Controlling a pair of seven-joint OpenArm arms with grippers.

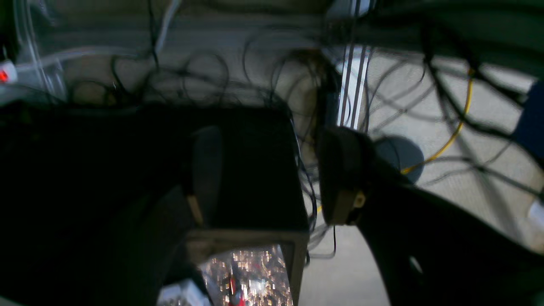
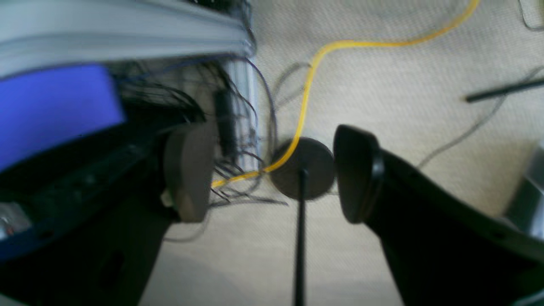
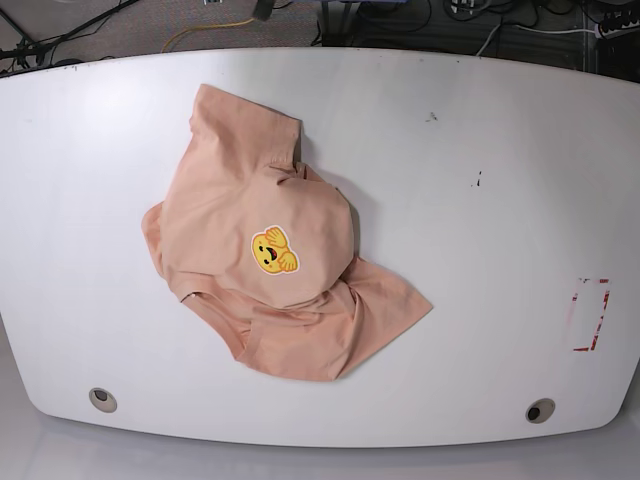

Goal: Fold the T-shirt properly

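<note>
T-shirt (image 3: 270,260): peach-pink, lies crumpled in a heap on left half of white table (image 3: 480,130) in base view; yellow cartoon-face emblem (image 3: 273,251) faces up, near middle of heap.
Layout: one sleeve toward far edge, hem corner toward near right; layers overlap, not flat.
Left gripper (image 1: 272,178): jaws apart, nothing between them; wrist cam looks at cables and floor, not at table.
Right gripper (image 2: 272,178): jaws wide apart, empty; sees carpet, yellow cable (image 2: 306,97), round black stand base (image 2: 302,168).
Arms: neither visible in base view; both well apart from shirt.
Progress: judged not begun; shirt needs spreading first.
Risk: grabbing several layers at once, since edges hidden under folds, could drag whole heap instead of opening it.
Risk 2: pulling toward near edge may slide fabric off table.
</note>
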